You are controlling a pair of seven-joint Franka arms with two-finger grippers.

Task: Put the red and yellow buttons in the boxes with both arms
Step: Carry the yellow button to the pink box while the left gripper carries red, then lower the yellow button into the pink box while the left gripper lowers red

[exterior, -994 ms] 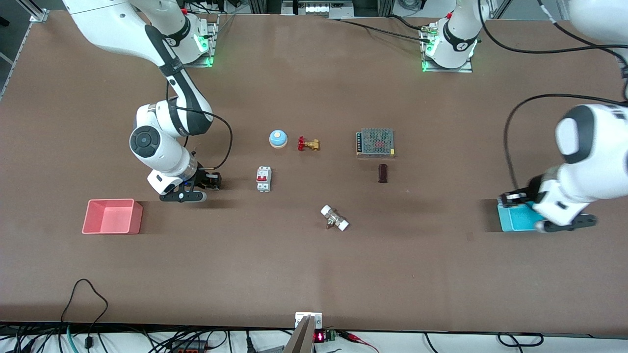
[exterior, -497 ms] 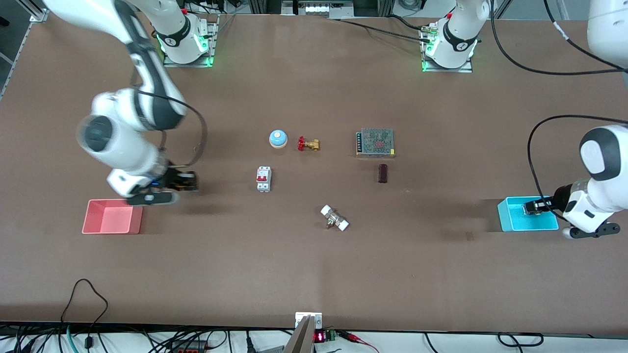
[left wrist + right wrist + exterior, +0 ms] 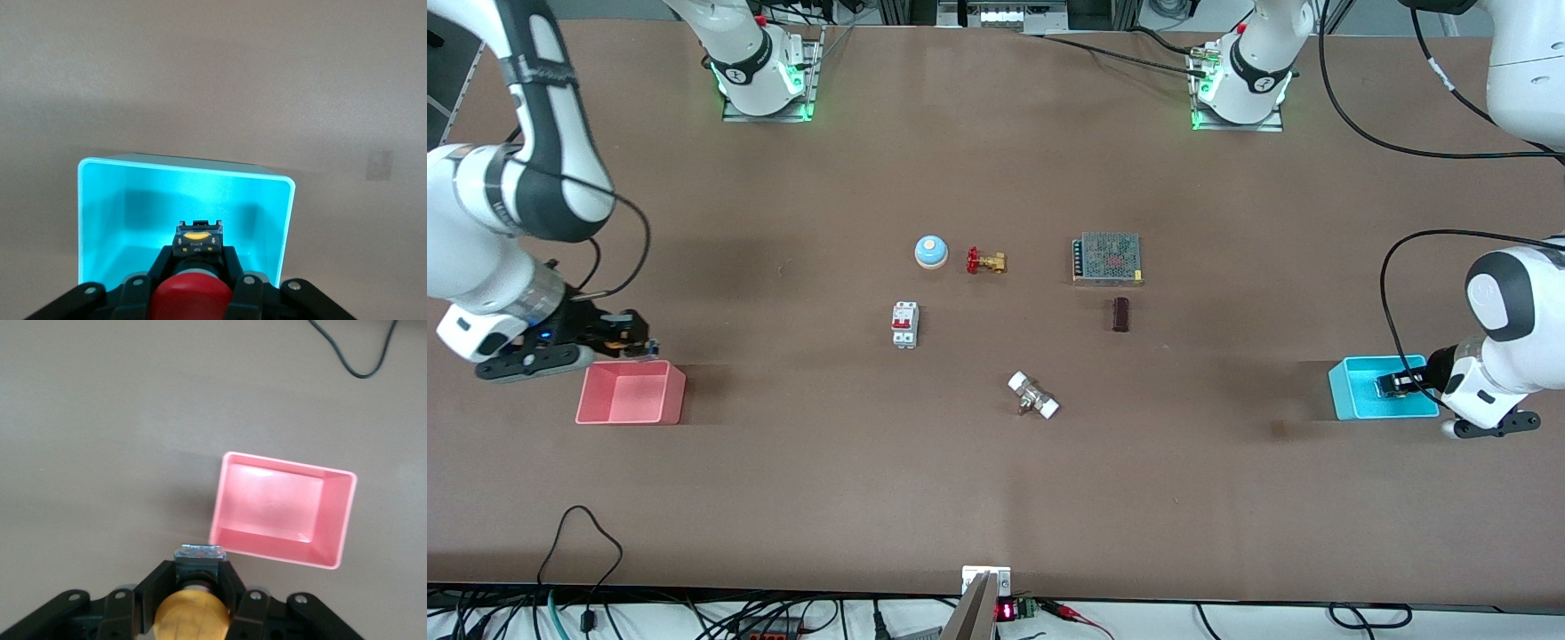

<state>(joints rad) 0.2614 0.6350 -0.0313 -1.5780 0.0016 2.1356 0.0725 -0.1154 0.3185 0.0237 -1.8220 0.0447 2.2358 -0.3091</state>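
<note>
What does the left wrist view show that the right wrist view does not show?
Only the left wrist view shows the left gripper shut on the red button, held over the cyan box. Only the right wrist view shows the right gripper shut on the yellow button, beside the pink box, not yet over it. Both show the brown table.

My whole workspace is a big matte brown tabletop (image 3: 996,498) with a faint paler seam running across its middle. Lighting's even and soft, just blurry shadows on the board. Green indicator lights (image 3: 807,110) glow at the top edge. A mess of black cables (image 3: 587,613) hangs along the edge nearest the front camera, plus a small red digit display (image 3: 1005,611).
</note>
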